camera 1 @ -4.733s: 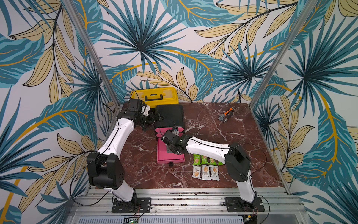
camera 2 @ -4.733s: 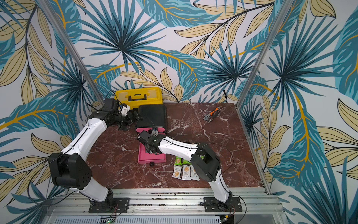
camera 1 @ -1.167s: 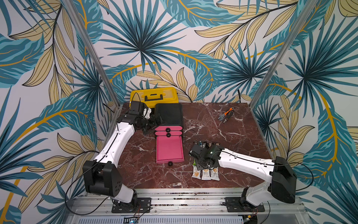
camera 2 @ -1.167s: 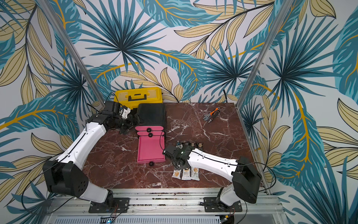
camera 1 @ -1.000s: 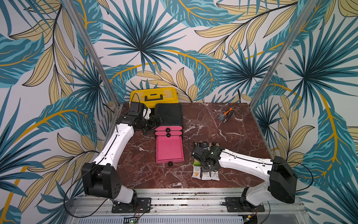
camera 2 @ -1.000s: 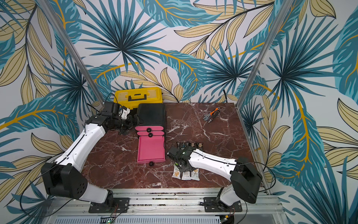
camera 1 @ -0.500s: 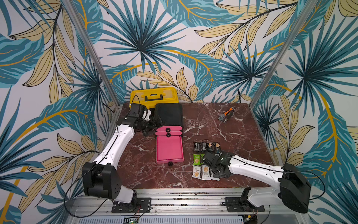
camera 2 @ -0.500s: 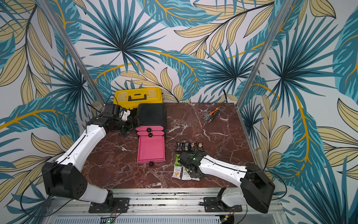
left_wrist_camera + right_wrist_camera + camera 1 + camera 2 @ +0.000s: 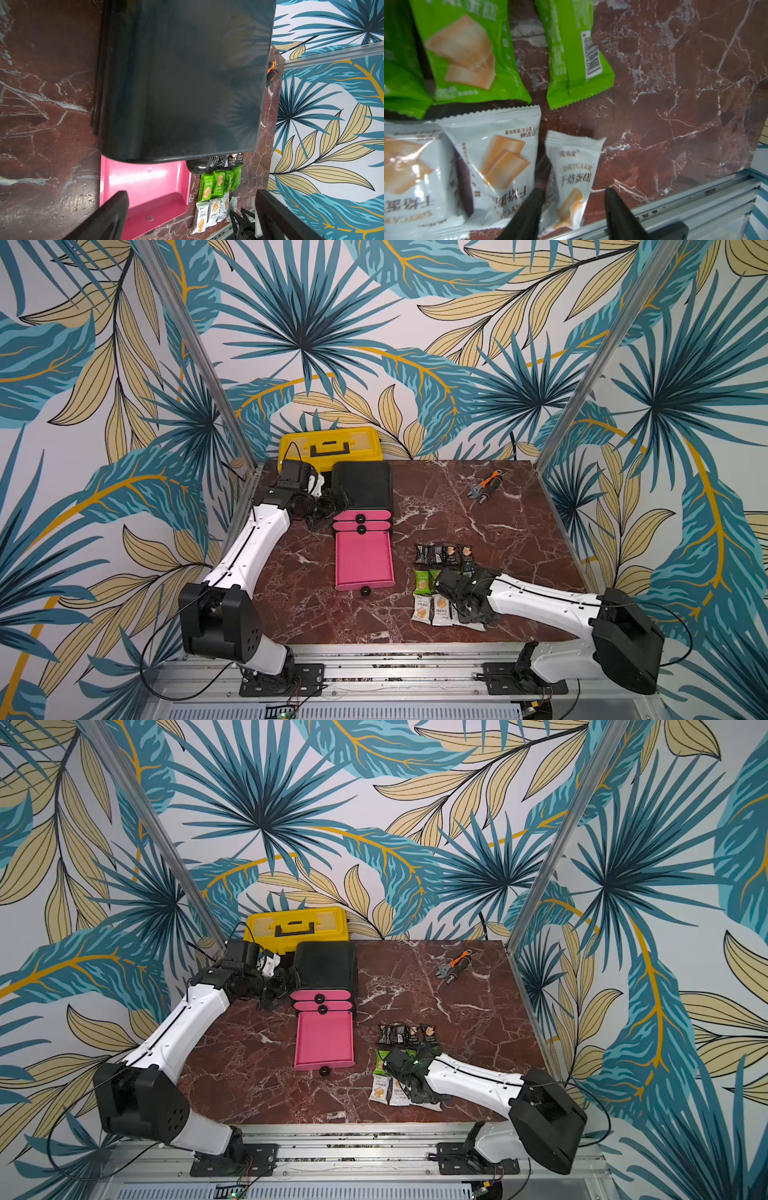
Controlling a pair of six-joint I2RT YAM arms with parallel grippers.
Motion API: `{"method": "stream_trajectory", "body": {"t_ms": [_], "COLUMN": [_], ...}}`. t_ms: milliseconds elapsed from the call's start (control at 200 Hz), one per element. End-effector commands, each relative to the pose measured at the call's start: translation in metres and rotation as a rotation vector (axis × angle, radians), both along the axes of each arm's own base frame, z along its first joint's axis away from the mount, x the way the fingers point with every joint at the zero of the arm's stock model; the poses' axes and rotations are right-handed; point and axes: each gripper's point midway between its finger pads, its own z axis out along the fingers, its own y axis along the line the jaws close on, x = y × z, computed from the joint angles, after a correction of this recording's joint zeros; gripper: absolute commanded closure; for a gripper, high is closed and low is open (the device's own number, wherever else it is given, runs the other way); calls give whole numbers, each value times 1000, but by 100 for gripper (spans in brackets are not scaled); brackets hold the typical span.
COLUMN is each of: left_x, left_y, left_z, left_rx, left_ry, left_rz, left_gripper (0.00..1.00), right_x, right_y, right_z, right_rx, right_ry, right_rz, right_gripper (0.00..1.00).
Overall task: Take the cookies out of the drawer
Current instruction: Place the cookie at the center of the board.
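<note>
The pink drawer stands pulled out of the black cabinet, and its tray shows bare. The cookies lie on the marble to its right in three rows: black, green and white. My right gripper is open over the right end of the white row. A white packet lies flat between its fingers, and one finger overlaps the neighbouring packet. My left gripper is open beside the cabinet's left wall, holding nothing.
A yellow toolbox sits behind the cabinet. An orange-handled tool lies at the back right. The table's front edge and metal rail run just past the white row. Two upper pink drawers are closed.
My right arm swung from the drawer to the front right end of the white row, and its jaws are now around the white packet. The left arm has barely moved.
</note>
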Motion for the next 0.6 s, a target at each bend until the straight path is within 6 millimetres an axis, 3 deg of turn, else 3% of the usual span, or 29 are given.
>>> {"method": "stream_trajectory", "body": {"t_ms": [0, 100, 215, 421, 526, 591], "left_x": [8, 9, 16, 27, 33, 37], "left_y": [3, 5, 9, 17, 23, 25], "left_z": [22, 37, 50, 45, 40, 37], "left_rx": [16, 21, 36, 59, 67, 64], "left_ry": [-54, -105, -178, -155, -144, -138], "left_rz": [0, 7, 29, 31, 36, 40], "left_gripper": [0, 0, 0, 0, 0, 0], "right_x": [8, 12, 24, 41, 43, 38], "right_y": [4, 7, 17, 38, 56, 54], "right_z": [1, 8, 34, 80, 88, 88], "right_rx": [-6, 12, 81, 262, 387, 392], "right_ry": [-18, -44, -130, -272, -314, -325], "right_rz": [-9, -22, -46, -145, -192, -240], "right_gripper": [40, 38, 37, 35, 35, 35]}}
